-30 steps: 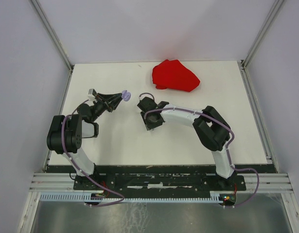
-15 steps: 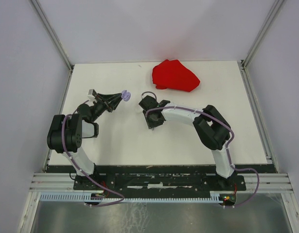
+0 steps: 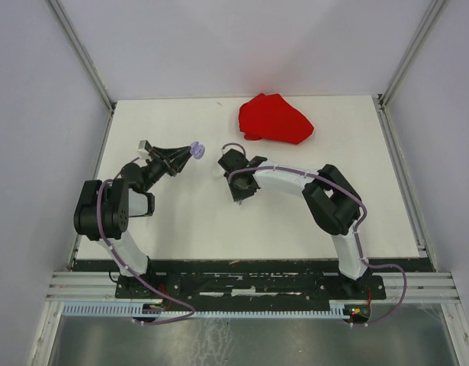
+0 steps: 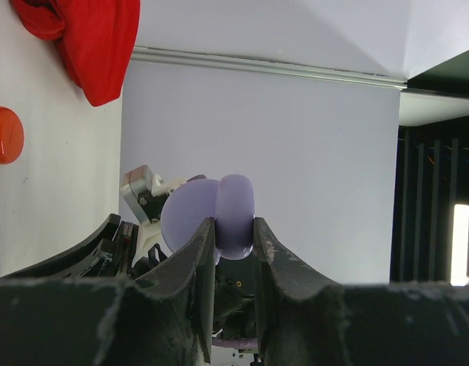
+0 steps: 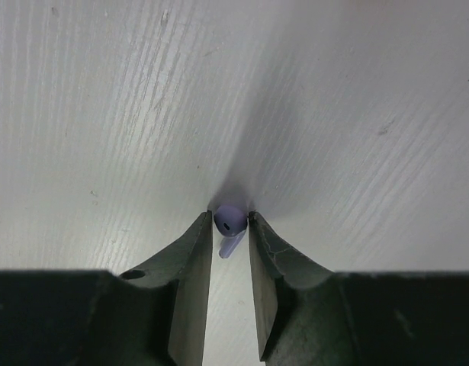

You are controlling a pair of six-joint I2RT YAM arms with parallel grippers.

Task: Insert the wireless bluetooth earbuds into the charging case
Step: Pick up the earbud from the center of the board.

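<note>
A lilac charging case [image 4: 236, 210] with its lid swung open is held above the table, and my left gripper [image 4: 234, 223] is shut on it. From the top view the case [image 3: 197, 150] shows at the tip of the left gripper [image 3: 187, 154]. A tiny lilac earbud [image 5: 229, 221] lies on the white table with its stem pointing back toward the wrist. My right gripper [image 5: 230, 216] has both fingertips pressed against the sides of its head. In the top view the right gripper [image 3: 227, 158] hides the earbud.
A red cloth [image 3: 274, 119] lies crumpled at the back of the table [image 3: 356, 198]. Beside the cloth [image 4: 89, 38], the left wrist view shows a red round case [image 4: 1, 135] on the table. White walls enclose the back and sides.
The right jaws have narrowed onto the lilac earbud, and the right wrist has edged slightly toward the back. The left arm and its case have not moved.
</note>
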